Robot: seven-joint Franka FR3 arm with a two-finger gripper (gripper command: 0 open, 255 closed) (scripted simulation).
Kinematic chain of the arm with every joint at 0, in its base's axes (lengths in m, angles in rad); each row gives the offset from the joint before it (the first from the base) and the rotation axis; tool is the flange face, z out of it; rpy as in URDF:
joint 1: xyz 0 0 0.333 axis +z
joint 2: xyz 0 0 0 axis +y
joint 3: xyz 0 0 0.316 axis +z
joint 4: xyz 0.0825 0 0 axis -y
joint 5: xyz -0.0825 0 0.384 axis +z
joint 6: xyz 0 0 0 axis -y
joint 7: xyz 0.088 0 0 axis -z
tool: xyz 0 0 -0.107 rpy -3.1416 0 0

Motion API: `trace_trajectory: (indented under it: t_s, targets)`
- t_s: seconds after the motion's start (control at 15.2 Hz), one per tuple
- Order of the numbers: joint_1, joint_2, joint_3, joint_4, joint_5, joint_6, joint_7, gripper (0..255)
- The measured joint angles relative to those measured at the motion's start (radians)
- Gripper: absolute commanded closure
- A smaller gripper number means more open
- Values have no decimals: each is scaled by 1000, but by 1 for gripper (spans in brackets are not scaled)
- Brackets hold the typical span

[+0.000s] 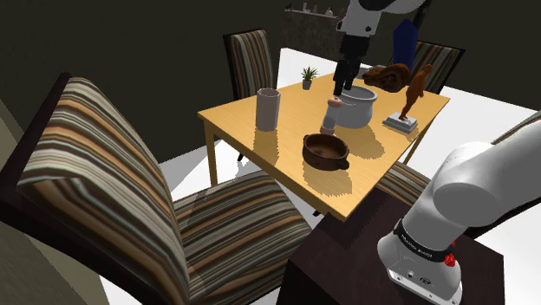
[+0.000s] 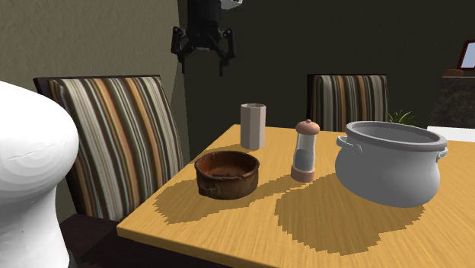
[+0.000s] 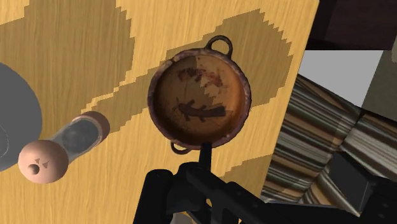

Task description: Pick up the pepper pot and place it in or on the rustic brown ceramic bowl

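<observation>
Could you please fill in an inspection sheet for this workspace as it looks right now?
Surface: wooden table, with patchy shadows.
Job's things: pepper pot upright on the table, apart from the brown bowl, which is empty.
Clutter: grey two-handled pot beside the pepper pot; pale tumbler; small potted plant; brown figurine on books.
Grippers: black gripper hangs high above the bowl, jaws open, holding nothing.
Cables: nothing seen.
Surroundings: striped chairs around the table; dark walls; white floor.
</observation>
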Motion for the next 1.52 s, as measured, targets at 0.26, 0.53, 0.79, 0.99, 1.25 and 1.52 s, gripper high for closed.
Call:
trace_trajectory:
  t_s: [0.26,0.53,0.79,0.99,1.25,1.52]
  targets:
    - [-14,132,-48,75,-16,40,-55,0]
    - [-33,277,-103,164,-20,78,-126,0]
    - [-54,424,-142,273,-5,100,-187,0]
    - [-77,543,-168,370,15,107,-238,0]
    - [-115,703,-188,521,50,97,-295,0]
    - [-171,866,-199,690,85,73,-349,0]
